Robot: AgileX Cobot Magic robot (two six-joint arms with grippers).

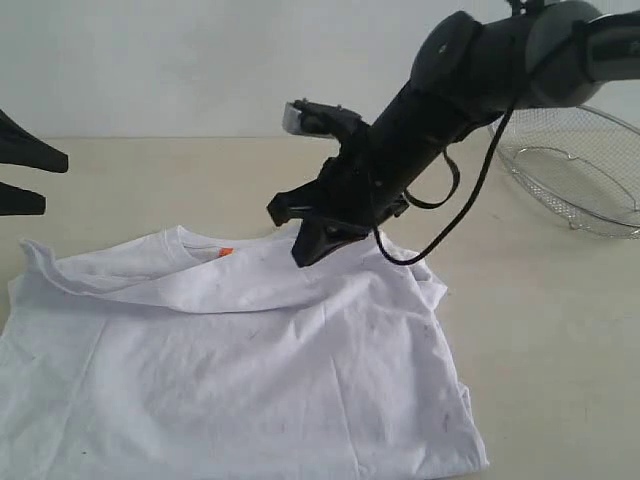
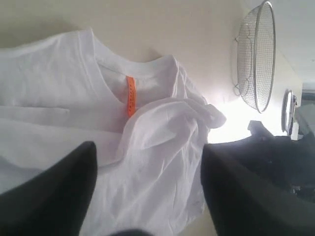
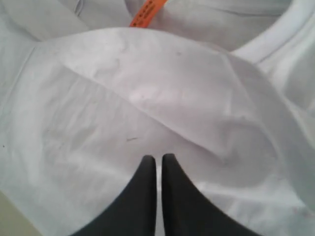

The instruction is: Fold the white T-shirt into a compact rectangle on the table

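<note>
White T-shirt (image 1: 250, 370) cut off below; lettering hidden.

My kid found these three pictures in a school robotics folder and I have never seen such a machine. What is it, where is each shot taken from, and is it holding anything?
It is a robot with two black jointed arms, each ending in a claw. One picture looks at the whole scene from off the arms; the other two come from cameras on each wrist. On the pale beige table lies a rumpled white cotton T-shirt with a small orange neck tag; a silver wire-mesh basket sits beside it. The right claw is closed, its tips well above the shirt's fabric; it pinches no cloth. The left claw is open above the shirt, holding nothing.
</note>
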